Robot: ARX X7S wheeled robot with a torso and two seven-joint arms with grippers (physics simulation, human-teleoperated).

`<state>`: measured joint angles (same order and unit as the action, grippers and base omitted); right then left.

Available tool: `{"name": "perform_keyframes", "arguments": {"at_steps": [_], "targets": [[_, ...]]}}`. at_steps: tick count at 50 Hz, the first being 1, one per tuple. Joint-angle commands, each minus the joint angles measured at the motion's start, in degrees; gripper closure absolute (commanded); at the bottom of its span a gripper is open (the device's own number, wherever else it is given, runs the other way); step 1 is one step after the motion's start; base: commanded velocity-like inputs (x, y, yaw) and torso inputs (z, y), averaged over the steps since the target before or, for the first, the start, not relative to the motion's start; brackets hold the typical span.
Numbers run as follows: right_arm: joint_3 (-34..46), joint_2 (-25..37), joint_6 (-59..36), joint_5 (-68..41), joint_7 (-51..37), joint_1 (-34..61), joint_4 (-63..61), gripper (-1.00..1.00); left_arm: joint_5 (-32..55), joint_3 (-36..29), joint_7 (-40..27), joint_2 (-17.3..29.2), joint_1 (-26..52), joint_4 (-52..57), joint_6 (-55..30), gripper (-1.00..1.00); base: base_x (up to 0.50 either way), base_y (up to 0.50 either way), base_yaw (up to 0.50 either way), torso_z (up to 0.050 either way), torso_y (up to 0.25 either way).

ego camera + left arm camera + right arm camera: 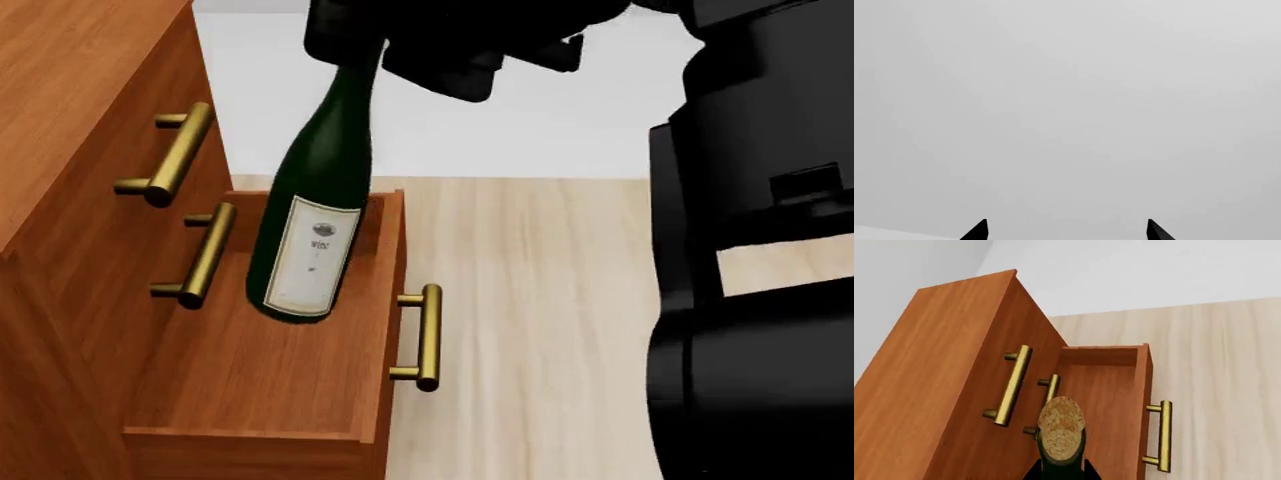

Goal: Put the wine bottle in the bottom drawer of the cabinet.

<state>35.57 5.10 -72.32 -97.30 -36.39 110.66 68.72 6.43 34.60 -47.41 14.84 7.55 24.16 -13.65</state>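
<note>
Blank grey fills the left wrist view past the left gripper (1066,231), its tips spread, holding nothing. Head view: the wine bottle (320,200) hangs by its neck from the right gripper (350,45) over the pulled-out bottom drawer (267,370) of the cabinet (80,150). Right wrist view: cork (1061,430) between clamped fingers.

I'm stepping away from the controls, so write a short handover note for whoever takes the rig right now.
Right gripper: shut on the wine bottle, holding it by the neck just under the cork.
Left gripper: open, empty, facing a blank grey surface.
Bottom drawer: pulled open. The cabinet's two upper drawers are closed.
Bottle hangs tilted over the open drawer; I cannot tell whether its base touches the drawer floor.
Left: lower it in and release.
</note>
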Motion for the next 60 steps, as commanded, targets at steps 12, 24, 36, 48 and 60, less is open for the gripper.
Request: {"name": "perform_keyframes", "arguments": {"at_steps": [12,24,36,48,60], "targets": [[32.35,-2.19,5.83,-22.52,11.64,1.06,6.27,1.00,-0.14,-0.21,-0.35,0.08,-0.53,0.43,0.05,-1.00,0.00,0.00,0.00,0.000,0.001],[82.09,-5.09,12.81,-59.53,25.55,3.97,6.23,1.00,-0.22,-0.62,-0.34,0.21,-0.55,0.31,0.59,-1.00,0.00,0.00,0.00,0.001,0.000],[71.52,-5.09,12.58,-49.05,24.48,2.22,6.04,1.00,0.67,-0.67,-0.48,2.07,1.38,2.69,-4.11,-1.00,0.00,0.00,0.00,0.000,0.001],[67.41,-5.09,13.26,-44.60,24.69,1.16,5.05,1.00,0.08,-1.45,-0.49,2.58,1.29,2.93,-4.54,-1.00,0.00,0.00,0.00,0.000,0.001],[65.18,-5.09,13.29,-42.61,23.76,1.57,4.12,1.00,-1.00,-1.76,-0.58,1.06,-0.67,-0.50,1.34,-1.00,0.00,0.00,0.00,0.000,-0.072]]}}
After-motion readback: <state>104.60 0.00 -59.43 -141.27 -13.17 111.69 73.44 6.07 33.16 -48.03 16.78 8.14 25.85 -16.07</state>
